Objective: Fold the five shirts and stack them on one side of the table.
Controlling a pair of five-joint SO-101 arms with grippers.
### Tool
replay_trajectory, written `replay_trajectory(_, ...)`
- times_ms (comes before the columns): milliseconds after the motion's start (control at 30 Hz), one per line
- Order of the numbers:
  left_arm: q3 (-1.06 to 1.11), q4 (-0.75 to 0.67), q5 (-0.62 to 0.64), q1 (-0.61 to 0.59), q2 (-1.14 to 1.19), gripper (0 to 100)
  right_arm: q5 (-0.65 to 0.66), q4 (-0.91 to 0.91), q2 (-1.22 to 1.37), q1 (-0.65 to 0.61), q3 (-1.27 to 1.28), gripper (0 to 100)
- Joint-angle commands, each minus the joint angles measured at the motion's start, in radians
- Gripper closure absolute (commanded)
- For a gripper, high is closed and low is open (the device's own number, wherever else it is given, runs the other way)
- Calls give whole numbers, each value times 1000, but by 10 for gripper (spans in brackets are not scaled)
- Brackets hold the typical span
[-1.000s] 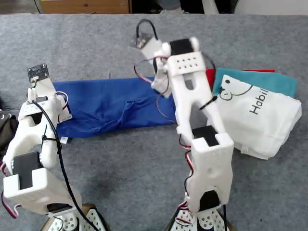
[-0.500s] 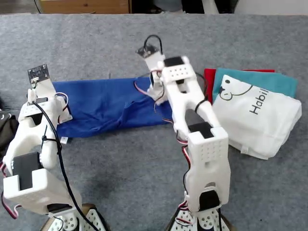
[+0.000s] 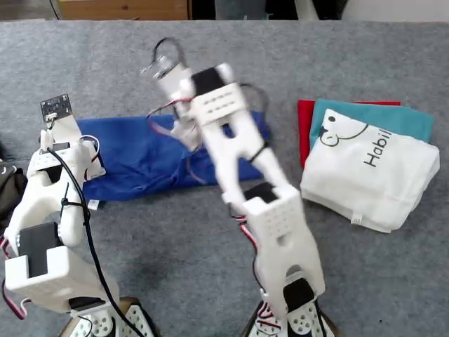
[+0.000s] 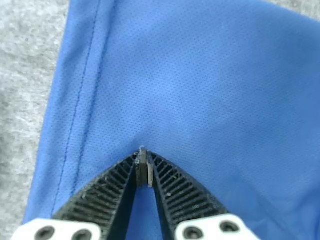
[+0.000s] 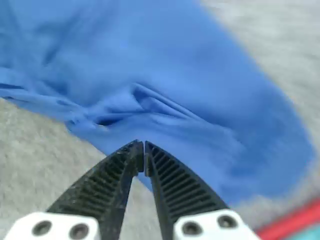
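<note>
Across the centre-left of the high view, the blue shirt (image 3: 133,154) lay lengthwise left to right. The left gripper (image 4: 144,160) rested closed on its left end, while the right gripper (image 5: 144,147) hovered closed and empty above its middle.

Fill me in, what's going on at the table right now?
The left gripper is resting shut on the blue shirt, which lies in a long strip across the grey table. The right gripper is shut and empty above the same shirt. A white shirt, a teal shirt and a red shirt sit stacked at the table's right side.
</note>
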Motion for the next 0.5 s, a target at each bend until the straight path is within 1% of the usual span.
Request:
replay_trajectory(0, 5, 3, 6, -8, -18, 970, -2, -78, 116, -46, 18, 985)
replay_trajectory(133, 5, 0, 8, -7, -18, 970, -2, -94, 243, -43, -79, 985)
replay_trajectory(233, 5, 2, 8, -5, -18, 970, -2, -9, 266, -29, -214, 985)
replay_trajectory(333, 5, -2, 6, -4, -18, 970, -2, 87, 265, -8, -398, 985)
replay_trajectory(467, -4, -5, 0, -5, -18, 970, -6, 95, 246, 44, -682, 985)
